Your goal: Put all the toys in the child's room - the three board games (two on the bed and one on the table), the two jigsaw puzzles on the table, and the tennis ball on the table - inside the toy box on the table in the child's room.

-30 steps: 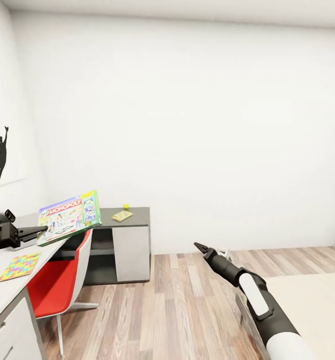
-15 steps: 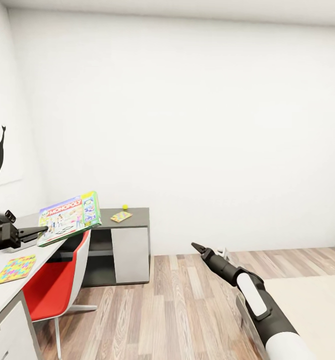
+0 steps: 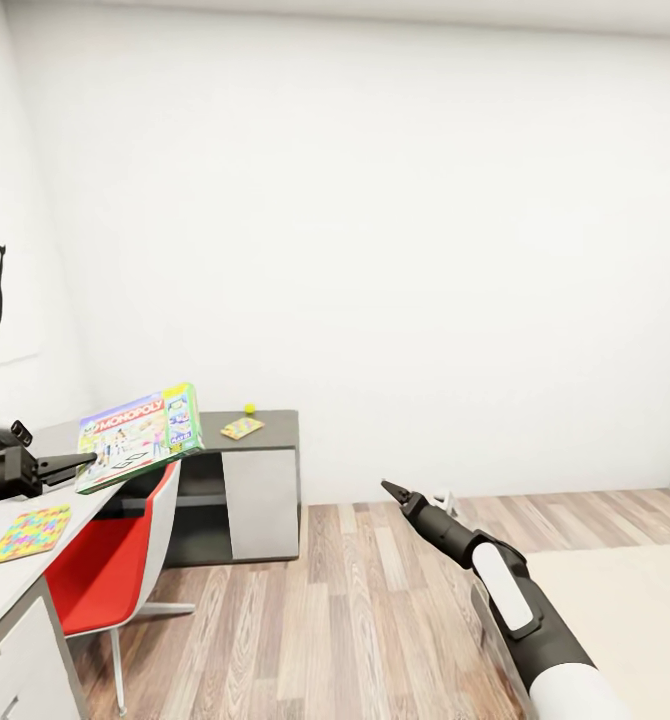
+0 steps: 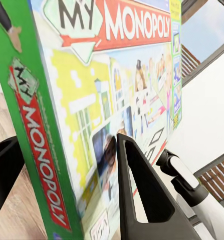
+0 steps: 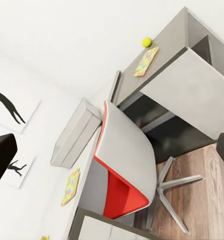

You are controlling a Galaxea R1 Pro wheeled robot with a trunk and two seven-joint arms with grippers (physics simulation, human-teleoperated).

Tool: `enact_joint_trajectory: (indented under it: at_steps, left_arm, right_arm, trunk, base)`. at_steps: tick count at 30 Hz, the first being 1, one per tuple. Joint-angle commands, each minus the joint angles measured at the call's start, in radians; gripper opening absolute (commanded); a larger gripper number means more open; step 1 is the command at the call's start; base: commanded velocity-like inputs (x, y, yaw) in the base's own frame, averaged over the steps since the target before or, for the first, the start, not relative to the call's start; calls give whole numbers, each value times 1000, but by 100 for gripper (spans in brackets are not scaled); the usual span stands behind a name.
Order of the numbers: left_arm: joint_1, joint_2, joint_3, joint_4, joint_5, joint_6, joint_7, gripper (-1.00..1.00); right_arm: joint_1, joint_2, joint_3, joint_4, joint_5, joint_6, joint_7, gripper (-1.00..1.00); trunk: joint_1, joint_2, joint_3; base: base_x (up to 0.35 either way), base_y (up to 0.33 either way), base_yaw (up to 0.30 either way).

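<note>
The board game, a flat rectangular box with a white-green Monopoly cover, is held in the air above the light grey wing of the tabletop, tilted so its cover faces up and into the room. The left pincer is clamped on it at one edge: in the left wrist view one dark finger lies across the printed cover and the other sits behind the green side panel.

Handling, as a judgement: the box is stiff, light card with a glossy face, so it will likely slip or pivot if gripped too lightly. An edge grip leaves most of the box overhanging; a hold nearer the middle of a long side would reduce droop and swing. Keep the box near level on release.

On the light wing, a jigsaw puzzle lies flat, near the pincer. A red chair stands tucked against the tabletop. On the dark grey wing, a second jigsaw puzzle lies just beside the tennis ball. The right wrist view shows the toy box on the tabletop against the wall.

The right pincer hangs over the wood floor, holding nothing; whether it is wide or narrow cannot be told.
</note>
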Motion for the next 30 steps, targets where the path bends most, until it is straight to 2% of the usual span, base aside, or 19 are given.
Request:
enact_joint_trajectory:
  at_steps: [1, 8, 14, 17, 30]
  left_arm:
    - [-1, 0, 0, 0, 0, 10, -4, -100]
    - [-1, -1, -1, 0, 1, 10, -4, -100]
    - [-1, -3, -1, 0, 1, 11, -4, -100]
    - [-1, -2, -1, -1, 1, 10, -4, -100]
    - [-1, -4, -1, -1, 1, 10, -4, -100]
  right_arm:
    - [-1, 0, -2, -1, -6, 7, 1, 100]
    - [-1, 4, 1, -1, -5, 7, 1, 100]
    - [-1, -3, 61, -1, -6, 6, -2, 100]
    - [-1, -3, 72, -1, -6, 6, -4, 100]
    - [-1, -4, 78, 1, -6, 6, -6, 100]
  trunk:
    - [0, -2, -4]
    - [0, -2, -15]
    - [0, -2, -25]
    - [0, -2, -30]
    - [0, -2, -51]
  base:
    - [58, 0, 0]
    - [96, 0, 0]
    - [149, 0, 0]
    - [154, 0, 0]
    - [39, 0, 0]
